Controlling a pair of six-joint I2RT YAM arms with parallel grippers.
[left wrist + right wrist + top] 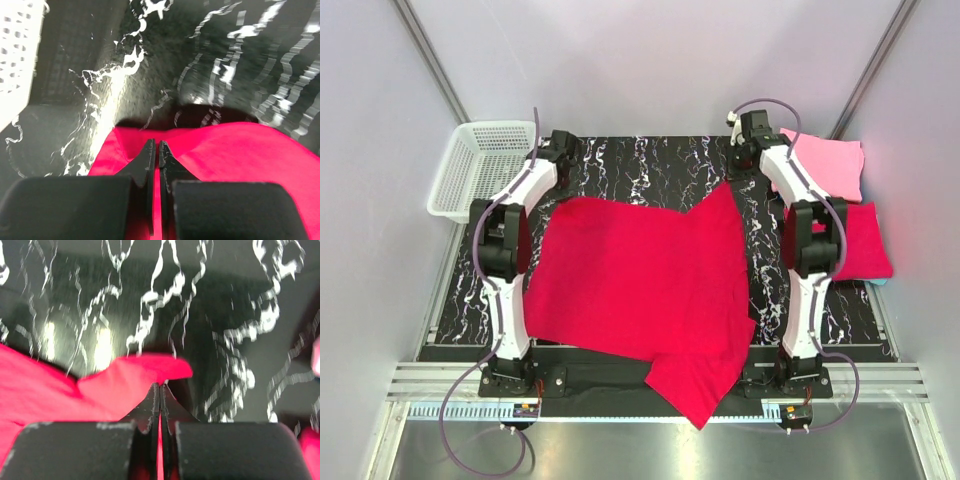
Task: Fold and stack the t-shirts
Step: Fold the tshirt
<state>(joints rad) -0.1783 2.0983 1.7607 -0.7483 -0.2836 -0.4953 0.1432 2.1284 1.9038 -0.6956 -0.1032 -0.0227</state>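
A large crimson t-shirt (640, 280) lies spread over the black marbled table (650, 160), one part hanging off the near edge. My left gripper (560, 176) is shut on its far left corner; red cloth (235, 155) shows between the closed fingers (146, 160). My right gripper (739, 172) is shut on the far right corner, where a red flap (140, 372) pokes past the fingertips (153, 400). A folded pink t-shirt (825, 160) and a folded crimson t-shirt (860, 240) lie at the right, with a sliver of turquoise (882, 282) under the crimson one.
A white mesh basket (470, 170) stands off the table's far left corner, seen too in the left wrist view as the basket (15, 55). Grey walls close in the back and sides. Bare table strip shows beyond the shirt's far edge.
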